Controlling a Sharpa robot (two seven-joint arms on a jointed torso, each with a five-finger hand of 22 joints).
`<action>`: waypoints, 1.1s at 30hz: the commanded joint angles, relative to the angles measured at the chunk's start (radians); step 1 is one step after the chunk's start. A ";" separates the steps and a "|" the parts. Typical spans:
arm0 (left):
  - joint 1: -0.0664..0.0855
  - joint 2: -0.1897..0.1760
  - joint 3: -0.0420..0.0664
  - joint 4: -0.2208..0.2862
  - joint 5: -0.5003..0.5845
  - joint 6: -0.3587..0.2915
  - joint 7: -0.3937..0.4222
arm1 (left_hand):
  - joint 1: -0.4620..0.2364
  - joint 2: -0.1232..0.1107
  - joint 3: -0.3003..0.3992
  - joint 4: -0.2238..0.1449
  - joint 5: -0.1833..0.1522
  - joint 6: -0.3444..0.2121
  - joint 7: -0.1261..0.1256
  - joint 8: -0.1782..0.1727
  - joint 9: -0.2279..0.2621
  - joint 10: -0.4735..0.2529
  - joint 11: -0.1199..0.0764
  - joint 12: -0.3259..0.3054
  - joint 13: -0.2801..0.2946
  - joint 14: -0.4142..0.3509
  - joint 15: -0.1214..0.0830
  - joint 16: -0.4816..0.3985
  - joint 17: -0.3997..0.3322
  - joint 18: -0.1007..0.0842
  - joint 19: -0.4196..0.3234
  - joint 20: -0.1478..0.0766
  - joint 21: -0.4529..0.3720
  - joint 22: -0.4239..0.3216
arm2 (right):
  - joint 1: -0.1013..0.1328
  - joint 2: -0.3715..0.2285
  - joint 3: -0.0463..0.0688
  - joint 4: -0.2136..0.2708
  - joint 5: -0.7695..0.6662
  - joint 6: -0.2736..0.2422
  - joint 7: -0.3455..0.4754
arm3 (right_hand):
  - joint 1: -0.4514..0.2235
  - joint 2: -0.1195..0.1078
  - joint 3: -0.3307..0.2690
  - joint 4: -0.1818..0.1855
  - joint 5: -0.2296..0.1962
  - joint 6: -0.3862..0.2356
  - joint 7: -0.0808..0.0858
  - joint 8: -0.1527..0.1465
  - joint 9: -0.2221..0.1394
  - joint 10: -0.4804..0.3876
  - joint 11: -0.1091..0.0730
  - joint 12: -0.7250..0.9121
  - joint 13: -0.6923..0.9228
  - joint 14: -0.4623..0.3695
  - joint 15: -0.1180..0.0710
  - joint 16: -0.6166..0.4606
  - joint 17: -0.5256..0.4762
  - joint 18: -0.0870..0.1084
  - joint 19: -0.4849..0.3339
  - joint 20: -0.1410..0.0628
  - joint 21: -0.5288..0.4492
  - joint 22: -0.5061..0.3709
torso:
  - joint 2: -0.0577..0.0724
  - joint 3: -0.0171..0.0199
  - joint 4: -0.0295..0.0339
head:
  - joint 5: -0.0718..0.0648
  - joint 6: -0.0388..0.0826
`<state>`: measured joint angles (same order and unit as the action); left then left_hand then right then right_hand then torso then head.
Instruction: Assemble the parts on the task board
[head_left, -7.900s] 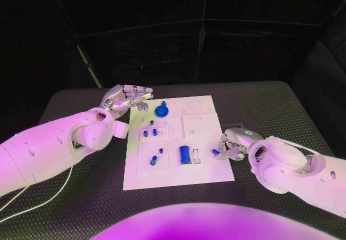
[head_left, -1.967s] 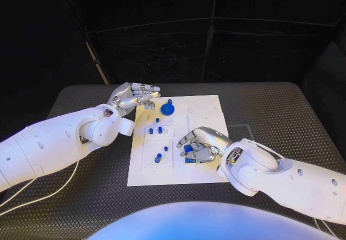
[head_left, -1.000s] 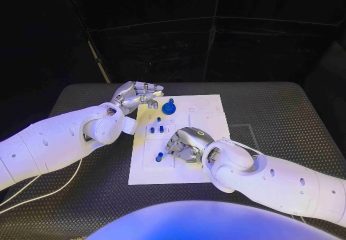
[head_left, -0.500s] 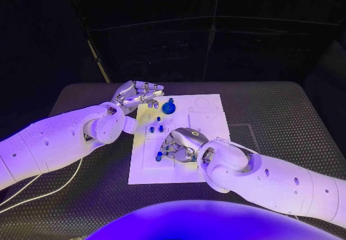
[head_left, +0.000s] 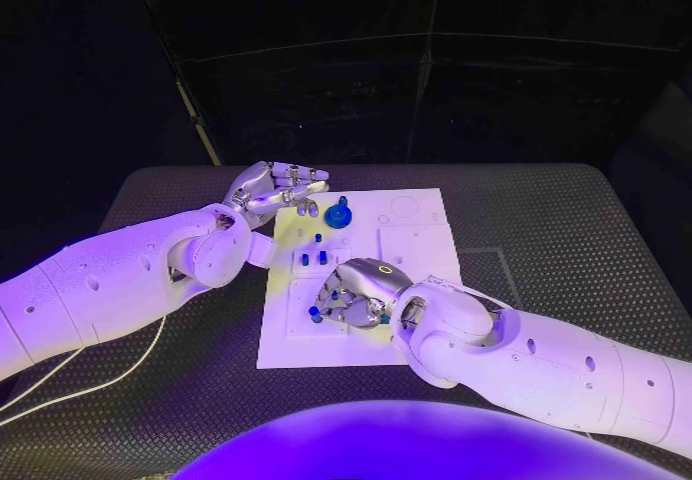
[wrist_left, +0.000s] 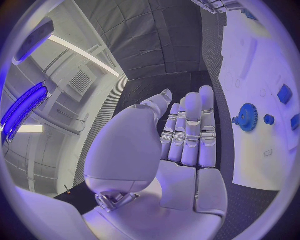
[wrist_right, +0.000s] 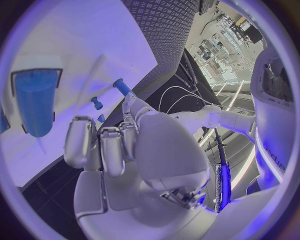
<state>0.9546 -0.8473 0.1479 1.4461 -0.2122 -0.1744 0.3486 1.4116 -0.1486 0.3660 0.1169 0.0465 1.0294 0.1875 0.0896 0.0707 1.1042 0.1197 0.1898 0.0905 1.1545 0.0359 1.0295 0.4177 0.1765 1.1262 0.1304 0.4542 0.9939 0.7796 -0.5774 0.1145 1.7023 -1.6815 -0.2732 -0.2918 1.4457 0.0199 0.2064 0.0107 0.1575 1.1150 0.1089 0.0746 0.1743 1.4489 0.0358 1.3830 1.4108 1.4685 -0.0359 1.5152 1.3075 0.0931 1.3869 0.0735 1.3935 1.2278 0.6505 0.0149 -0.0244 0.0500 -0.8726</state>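
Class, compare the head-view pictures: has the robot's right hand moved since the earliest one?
Yes. The right hand has moved from beside the task board's right edge leftward across it, and now sits over its left half.

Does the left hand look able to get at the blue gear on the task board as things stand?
Probably yes. The left hand hovers at the task board's far left corner holding nothing, the blue gear sits uncovered just beside it, and the right hand works nearer the robot.

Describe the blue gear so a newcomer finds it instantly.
Start at the white task board mid-table and go to its far edge, beside the left hand. The blue gear lies flat there. It is the only round, toothed piece; the other blue parts are small pegs and blocks.
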 joint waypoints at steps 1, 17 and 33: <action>0.002 0.000 0.001 0.002 0.004 0.009 0.003 | 0.001 0.008 -0.006 -0.002 0.003 -0.007 0.000 0.004 0.001 -0.007 -0.003 0.001 0.001 -0.006 0.000 -0.004 0.000 0.005 0.002 0.007 -0.006 -0.001 | 0.002 0.001 0.000 0.004 0.005 0.012 0.014 | -0.010 -0.003 0.007 0.002 -0.006 0.005 0.000 0.004 -0.001 0.000 -0.010 0.000 -0.027 0.082 -0.007 0.005 0.168 -0.020 0.003 -0.005 0.005 0.001 | 0.001 0.0001 0.0004 | 0.000 0.001; 0.002 -0.004 0.001 0.004 0.004 0.009 0.003 | 0.001 0.008 -0.006 -0.002 0.003 -0.007 0.000 0.004 0.001 -0.007 -0.003 0.001 0.001 -0.006 0.000 -0.004 0.000 0.005 0.002 0.007 -0.006 -0.001 | 0.001 -0.038 0.000 0.028 -0.004 -0.081 0.005 | -0.027 -0.037 0.028 -0.013 0.005 -0.056 0.025 -0.015 -0.037 -0.029 0.009 -0.035 -0.058 0.081 0.006 0.001 0.161 -0.020 -0.001 0.001 0.001 -0.005 | 0.000 0.0013 -0.0015 | 0.004 0.003; 0.001 -0.005 0.001 -0.017 0.004 0.005 0.009 | 0.002 0.009 -0.007 -0.002 0.003 -0.007 -0.001 0.005 0.002 -0.008 -0.003 0.003 0.001 -0.006 0.000 -0.004 0.001 0.005 0.003 0.007 -0.007 -0.002 | 0.025 -0.192 0.046 0.046 0.468 -0.269 0.320 | -0.079 -0.097 0.082 -0.020 0.062 -0.090 0.043 0.004 -0.091 -0.106 0.027 -0.122 -0.147 0.056 0.025 -0.052 0.071 0.005 -0.074 0.025 -0.063 -0.118 | -0.022 -0.0083 -0.0042 | -0.011 0.041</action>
<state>0.9546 -0.8535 0.1478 1.4309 -0.2122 -0.1744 0.3476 1.4116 -0.1486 0.3631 0.1141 0.0465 1.0294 0.1875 0.0896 0.0708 1.1007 0.1162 0.1898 0.0905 1.1545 0.0359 1.0296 0.4177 0.1764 1.1262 0.1304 0.4504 0.9926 0.8014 -0.7664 0.1597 1.7538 -1.4492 -0.4705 -0.1075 1.3719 -0.0751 0.2880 -0.0123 0.2152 1.0198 0.1519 0.0726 0.0835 1.3490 0.0644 1.2676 1.2691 1.4685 -0.0105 1.4674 1.3073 0.0930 1.3189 0.0998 1.3361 1.1191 0.6381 0.0105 -0.0264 0.0430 -0.8381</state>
